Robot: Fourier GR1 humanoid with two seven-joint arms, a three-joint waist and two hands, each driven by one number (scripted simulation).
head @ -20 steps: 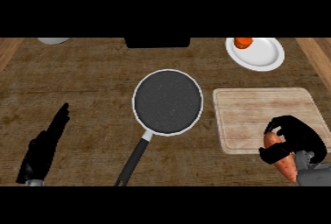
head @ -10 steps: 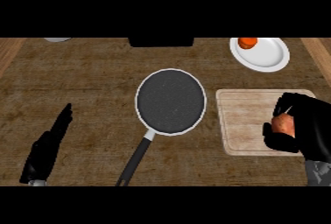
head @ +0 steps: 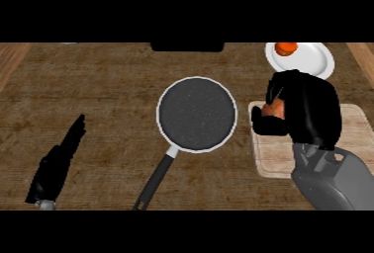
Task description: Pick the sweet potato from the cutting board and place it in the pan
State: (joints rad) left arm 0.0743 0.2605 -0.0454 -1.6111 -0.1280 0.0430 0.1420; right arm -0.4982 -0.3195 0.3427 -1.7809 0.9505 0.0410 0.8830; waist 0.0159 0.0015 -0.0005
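The left hand [head: 55, 165] is seen at the view's lower left, laid out over the counter [head: 110, 99] with its fingers straight and holding nothing — it is judged to be resting, kept clear of the work. Near the middle one pan [head: 197, 113] is set flat on the counter, its dark handle [head: 155, 180] pointing toward the lower edge, so that the round mouth is left open for what is to be dropped in. Nothing is seen in the pan. To the right one cutting board [head: 274, 158] is laid just beside the pan. Over its upper left part the right hand [head: 303, 111] is held, its fingers curled round the sweet potato [head: 276, 107] — only a patch of orange shows between them. The sweet potato is thus judged to be carried toward the pan, not yet over it. At the upper right one white plate [head: 310, 59] is seen, with one small orange thing [head: 286, 48] on its upper left rim.
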